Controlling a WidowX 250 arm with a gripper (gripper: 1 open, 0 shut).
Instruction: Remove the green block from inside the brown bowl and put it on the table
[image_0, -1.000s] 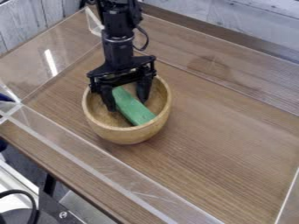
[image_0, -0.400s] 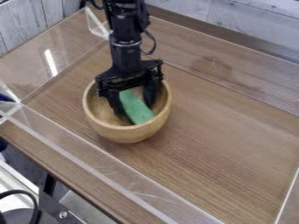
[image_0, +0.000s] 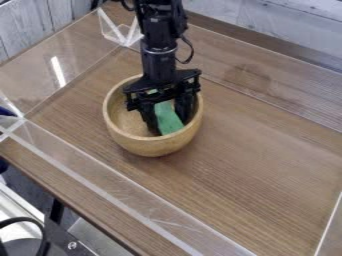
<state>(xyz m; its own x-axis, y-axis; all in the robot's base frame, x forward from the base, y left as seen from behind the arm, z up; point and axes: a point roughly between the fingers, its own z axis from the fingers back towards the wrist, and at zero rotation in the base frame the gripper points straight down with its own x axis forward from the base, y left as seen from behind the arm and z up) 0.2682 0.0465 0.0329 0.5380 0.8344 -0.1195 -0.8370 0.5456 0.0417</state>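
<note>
Green block (image_0: 168, 121) sits inside the brown bowl (image_0: 124, 132), the jaws closed on it; the grasp seems just made. Next: lift straight up past the rim, then over to the bare surface (image_0: 261, 165).

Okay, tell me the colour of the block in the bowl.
The block is green, seen best in the camera view.

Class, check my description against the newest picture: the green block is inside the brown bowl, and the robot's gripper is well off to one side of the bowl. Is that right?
Not quite: in the camera view the gripper is down at the bowl, over the green block.
</note>
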